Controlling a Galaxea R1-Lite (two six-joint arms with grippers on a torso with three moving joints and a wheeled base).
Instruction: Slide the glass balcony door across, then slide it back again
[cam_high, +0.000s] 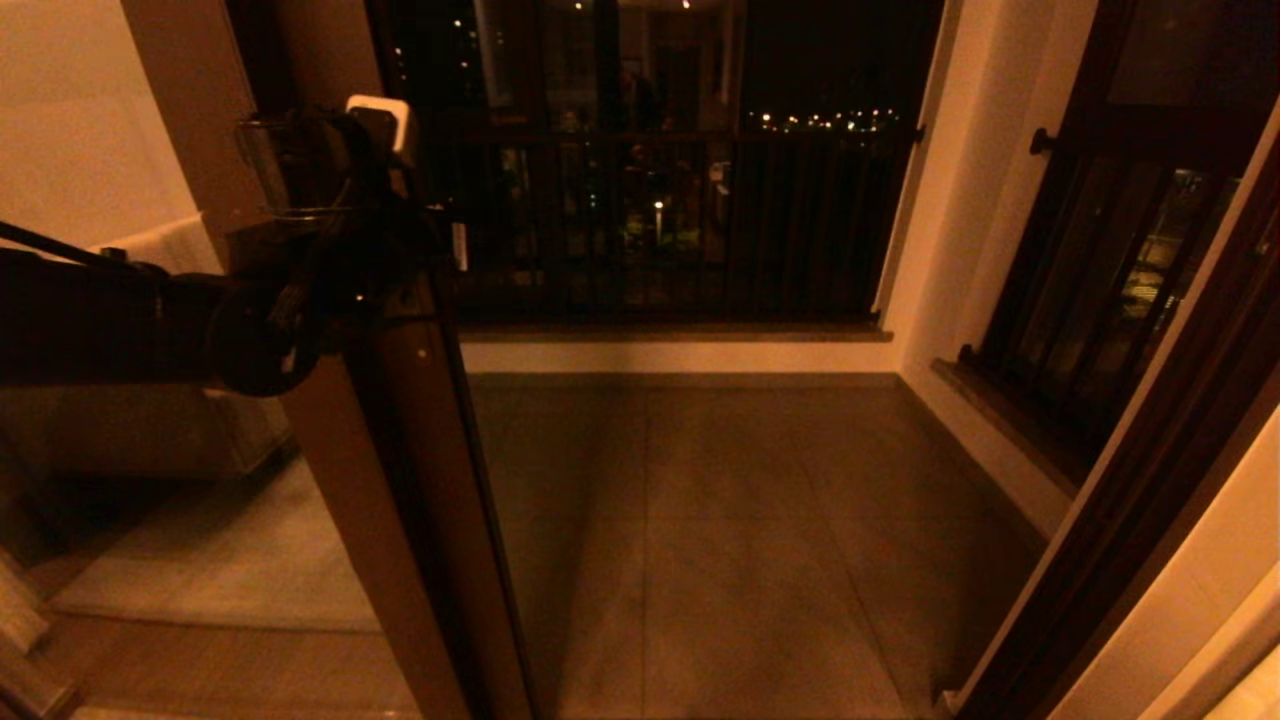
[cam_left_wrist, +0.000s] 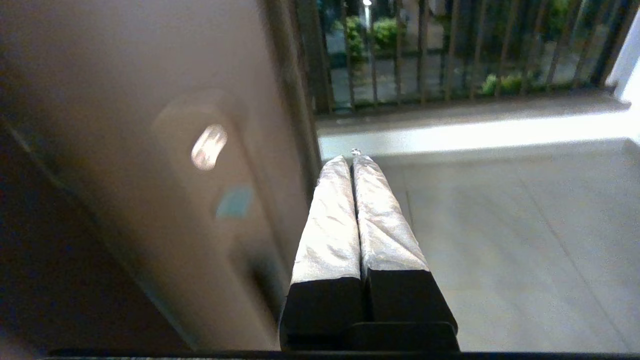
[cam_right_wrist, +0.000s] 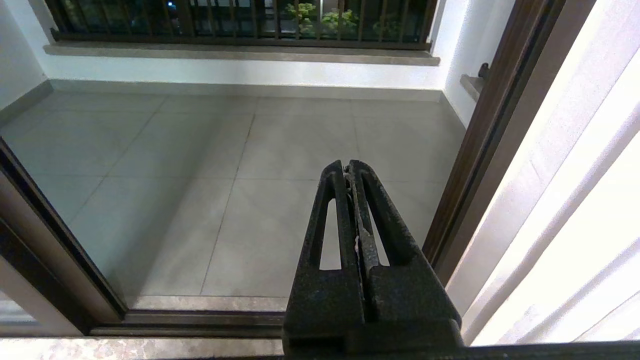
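Note:
The glass balcony door (cam_high: 400, 480) stands at the left with its brown stile running down the middle-left of the head view, and the doorway to its right is open. My left gripper (cam_high: 450, 240) is up at the stile's free edge. In the left wrist view its tape-wrapped fingers (cam_left_wrist: 330, 220) are shut with nothing between them and lie alongside the brown stile (cam_left_wrist: 190, 225). The handle slot is visible as a dark blur. My right gripper (cam_right_wrist: 348, 165) is shut and empty. It hangs low over the sill track (cam_right_wrist: 200, 317), pointing onto the balcony floor, and is out of the head view.
Grey balcony tiles (cam_high: 720, 540) fill the opening. A dark railing (cam_high: 660, 220) closes the far side, and a dark barred window (cam_high: 1100, 280) sits in the right wall. The brown door jamb (cam_high: 1150, 500) and a pale curtain (cam_right_wrist: 575, 210) border the right.

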